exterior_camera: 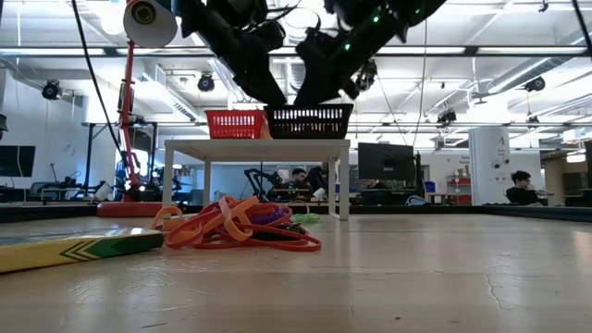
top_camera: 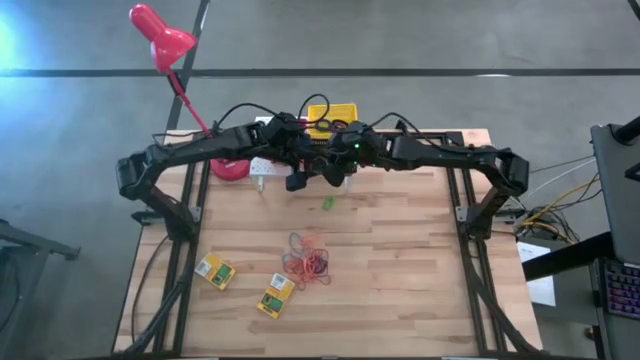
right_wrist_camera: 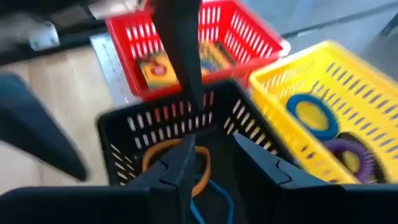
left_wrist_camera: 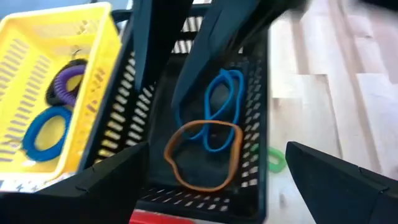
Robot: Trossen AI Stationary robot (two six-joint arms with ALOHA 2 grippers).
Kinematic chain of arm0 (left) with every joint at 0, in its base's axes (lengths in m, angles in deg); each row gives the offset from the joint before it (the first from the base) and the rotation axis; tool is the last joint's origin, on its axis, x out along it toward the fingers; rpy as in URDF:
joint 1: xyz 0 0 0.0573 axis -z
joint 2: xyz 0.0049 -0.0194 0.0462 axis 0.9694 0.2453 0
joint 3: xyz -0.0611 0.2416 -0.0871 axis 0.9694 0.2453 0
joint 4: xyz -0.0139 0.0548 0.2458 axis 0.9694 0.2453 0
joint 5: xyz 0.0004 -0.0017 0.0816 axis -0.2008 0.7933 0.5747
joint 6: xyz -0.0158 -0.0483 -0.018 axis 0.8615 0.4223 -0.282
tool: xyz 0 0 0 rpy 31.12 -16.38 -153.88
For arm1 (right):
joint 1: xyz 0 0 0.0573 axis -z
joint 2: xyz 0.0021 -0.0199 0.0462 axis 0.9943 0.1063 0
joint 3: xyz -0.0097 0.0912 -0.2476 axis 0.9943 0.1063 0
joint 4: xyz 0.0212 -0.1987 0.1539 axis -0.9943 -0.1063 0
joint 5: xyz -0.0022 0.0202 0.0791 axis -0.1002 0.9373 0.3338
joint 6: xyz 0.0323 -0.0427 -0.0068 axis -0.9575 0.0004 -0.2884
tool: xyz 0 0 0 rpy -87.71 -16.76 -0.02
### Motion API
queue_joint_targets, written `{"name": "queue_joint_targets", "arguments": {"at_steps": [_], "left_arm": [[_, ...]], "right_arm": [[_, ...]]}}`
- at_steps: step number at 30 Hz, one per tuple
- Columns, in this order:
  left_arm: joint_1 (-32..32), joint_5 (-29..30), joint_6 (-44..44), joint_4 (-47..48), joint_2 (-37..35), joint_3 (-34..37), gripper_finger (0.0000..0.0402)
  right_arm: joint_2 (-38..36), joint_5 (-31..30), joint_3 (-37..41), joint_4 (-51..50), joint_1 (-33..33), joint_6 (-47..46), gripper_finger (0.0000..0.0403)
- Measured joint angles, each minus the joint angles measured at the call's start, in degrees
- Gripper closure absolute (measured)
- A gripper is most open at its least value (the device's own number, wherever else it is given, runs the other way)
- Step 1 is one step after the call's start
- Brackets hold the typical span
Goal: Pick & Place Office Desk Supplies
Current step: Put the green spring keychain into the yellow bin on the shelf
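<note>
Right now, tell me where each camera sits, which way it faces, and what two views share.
High: overhead, straight down on the table; both arms meet at its far edge.
Low: at tabletop height, level past the rubber bands; arms enter from above.
Left wrist: on the left arm, down into the black basket; left hand open.
Right wrist: on the right arm, over that basket; right hand partly closed.
Shared: both wrists show the black and the yellow basket.

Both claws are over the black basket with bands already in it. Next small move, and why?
Probably lift the right claw clear of the black basket. An orange band and a blue band already lie inside, nothing shows between its fingers, and more bands wait on the table. The left claw hangs open above the basket.
</note>
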Motion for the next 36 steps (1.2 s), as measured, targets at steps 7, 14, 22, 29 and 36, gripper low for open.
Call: {"name": "queue_joint_targets", "arguments": {"at_steps": [7,14,22,29,36], "left_arm": [[1.66,3.74,2.19,0.34,-4.35,-0.65,0.0029],[7.89,4.14,3.46,-1.9,-14.19,3.53,0.0036],[12.53,11.65,13.55,-12.39,-24.82,21.61,0.0037],[17.17,13.61,22.82,-23.79,-31.36,38.32,0.0039],[23.72,20.87,36.85,-26.25,-32.53,47.98,0.0041]], "right_arm": [[-7.44,-0.13,3.43,-1.4,-3.61,1.99,0.0316],[-11.77,0.22,12.92,-1.95,-12.31,2.3,0.0318],[-9.76,0.22,25.23,10.95,-19.01,0.25,0.0321],[-2.07,0.19,28.75,20.63,-20.67,-1.6,0.0304],[9.76,-5.12,28.29,33.42,-20.65,-3.25,0.0252]]}}
